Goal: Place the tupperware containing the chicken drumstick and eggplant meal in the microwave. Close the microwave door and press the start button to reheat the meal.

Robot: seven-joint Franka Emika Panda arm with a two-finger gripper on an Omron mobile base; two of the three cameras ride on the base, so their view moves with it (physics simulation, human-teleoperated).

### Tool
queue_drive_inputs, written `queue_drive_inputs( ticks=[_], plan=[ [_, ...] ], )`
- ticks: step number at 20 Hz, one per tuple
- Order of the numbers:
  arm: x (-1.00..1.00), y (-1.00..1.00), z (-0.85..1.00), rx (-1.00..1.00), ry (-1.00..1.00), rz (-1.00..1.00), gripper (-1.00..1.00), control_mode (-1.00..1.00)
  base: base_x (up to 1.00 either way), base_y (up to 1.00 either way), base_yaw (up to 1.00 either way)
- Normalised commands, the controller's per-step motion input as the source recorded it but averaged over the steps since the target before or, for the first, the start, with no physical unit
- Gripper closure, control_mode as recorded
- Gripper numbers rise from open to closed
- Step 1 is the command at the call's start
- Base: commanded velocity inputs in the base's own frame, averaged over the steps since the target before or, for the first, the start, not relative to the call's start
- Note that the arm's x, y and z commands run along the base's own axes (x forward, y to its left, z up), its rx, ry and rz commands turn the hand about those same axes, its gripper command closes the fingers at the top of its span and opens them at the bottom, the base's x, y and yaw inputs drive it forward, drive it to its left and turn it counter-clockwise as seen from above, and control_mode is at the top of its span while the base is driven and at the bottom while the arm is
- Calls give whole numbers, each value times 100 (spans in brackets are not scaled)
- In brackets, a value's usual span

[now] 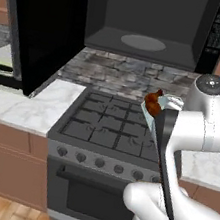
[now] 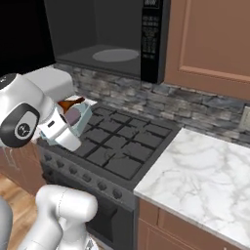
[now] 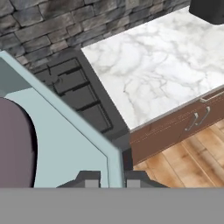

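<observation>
Pale blue tupperware (image 3: 65, 144) rim pinched in jaws (image 3: 108, 181), above stove (image 1: 109, 127), below open microwave (image 1: 145, 32).

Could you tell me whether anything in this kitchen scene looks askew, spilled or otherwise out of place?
Nothing is spilled. The tupperware is clamped by its wall in the end effector and tilts above the stove, the chicken drumstick and eggplant inside. The microwave stands open with the microwave door swung left.

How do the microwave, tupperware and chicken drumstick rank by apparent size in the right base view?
1. microwave
2. tupperware, far smaller, though nearer the camera
3. chicken drumstick, smallest; partly hidden by the arm
</observation>
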Motion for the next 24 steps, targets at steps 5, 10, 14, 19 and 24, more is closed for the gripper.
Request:
queue_drive_inputs(
  ticks=[5, 10, 14, 19, 24],
  plan=[
    [0, 0, 0, 0, 0, 0, 100, 100, 48, 27, -26],
    [0, 0, 0, 0, 0, 0, 100, 100, 32, 32, -23],
    [0, 0, 0, 0, 0, 0, 100, 100, 24, 34, -15],
    [0, 0, 0, 0, 0, 0, 100, 100, 21, 24, -3],
    [0, 0, 0, 0, 0, 0, 100, 100, 18, 4, 1]
  ],
)
